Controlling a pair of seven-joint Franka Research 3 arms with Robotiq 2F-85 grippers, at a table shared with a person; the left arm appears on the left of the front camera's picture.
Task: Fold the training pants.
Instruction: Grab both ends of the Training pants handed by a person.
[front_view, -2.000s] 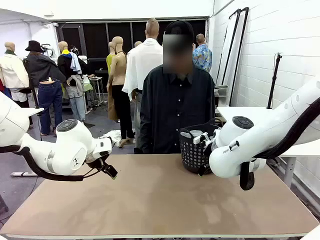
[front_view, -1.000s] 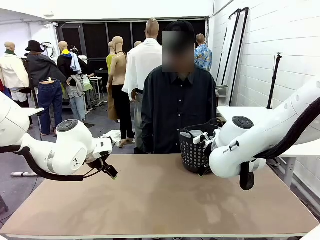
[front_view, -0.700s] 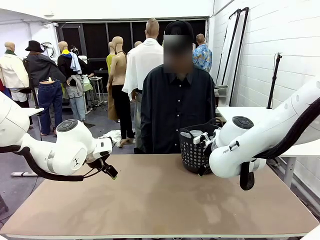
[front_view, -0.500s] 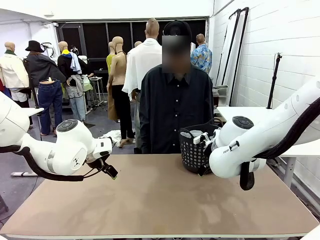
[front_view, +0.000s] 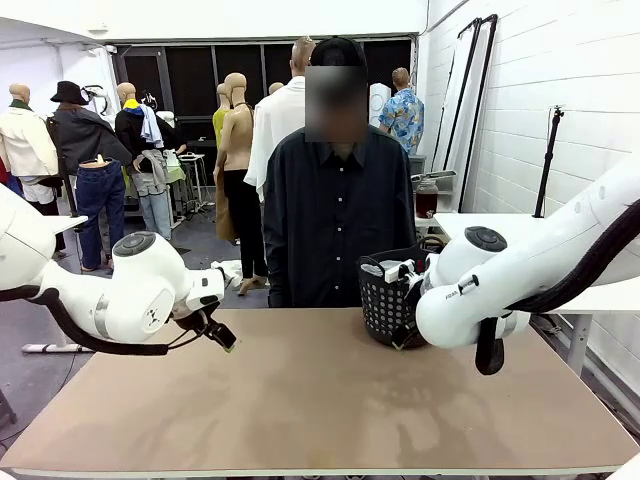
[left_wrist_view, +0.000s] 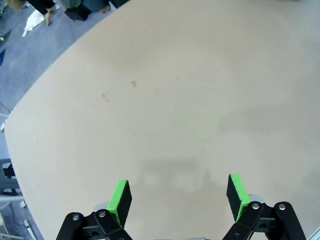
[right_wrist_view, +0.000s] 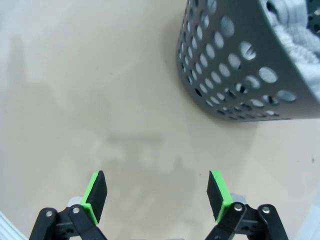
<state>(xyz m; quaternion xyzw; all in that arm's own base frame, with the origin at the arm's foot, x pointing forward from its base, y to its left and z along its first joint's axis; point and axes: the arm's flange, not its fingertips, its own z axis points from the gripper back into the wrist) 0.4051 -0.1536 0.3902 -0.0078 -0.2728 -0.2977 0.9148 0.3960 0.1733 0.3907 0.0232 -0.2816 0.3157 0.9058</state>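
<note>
The training pants (right_wrist_view: 294, 24) lie bunched as light grey cloth inside a black mesh basket (right_wrist_view: 235, 65). In the front view the basket (front_view: 383, 305) stands at the table's far edge, just right of centre, with a bit of the grey pants (front_view: 373, 268) showing at its rim. My right gripper (right_wrist_view: 157, 192) hovers open over bare table, the basket just ahead and to one side of its green pads. My left gripper (left_wrist_view: 177, 192) is open too, above bare table, and sits at the table's left side (front_view: 222, 337) in the front view. Neither holds anything.
A person in a dark shirt (front_view: 335, 200) stands at the far side of the brown table (front_view: 320, 410), just left of the basket. A white table (front_view: 480, 225) stands behind at the right. The right arm's elbow (front_view: 465, 310) bulks beside the basket.
The person has shifted a little to the left and stands taller. Both arms have barely moved, and both grippers stay open.
</note>
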